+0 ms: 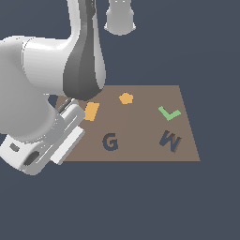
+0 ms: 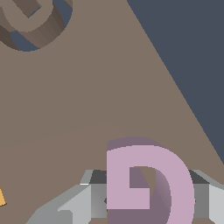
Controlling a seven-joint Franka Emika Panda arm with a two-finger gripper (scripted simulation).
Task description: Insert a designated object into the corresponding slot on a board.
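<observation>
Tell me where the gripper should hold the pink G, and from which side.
Across the outer side edges of the G, coming from above. The wrist view shows it between the fingers of the gripper, so a finger on each outer side edge works. It is a flat block, and the hold leaves the underside free for the G slot in the board.

pink g block (image 2: 148, 183) held between gripper fingers, dark g slot (image 1: 110, 141) empty, brown board (image 1: 140, 126)

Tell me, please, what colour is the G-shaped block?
Pale pink-lilac. The G-shaped block shows best in the wrist view, close against the grey jaws.
</observation>
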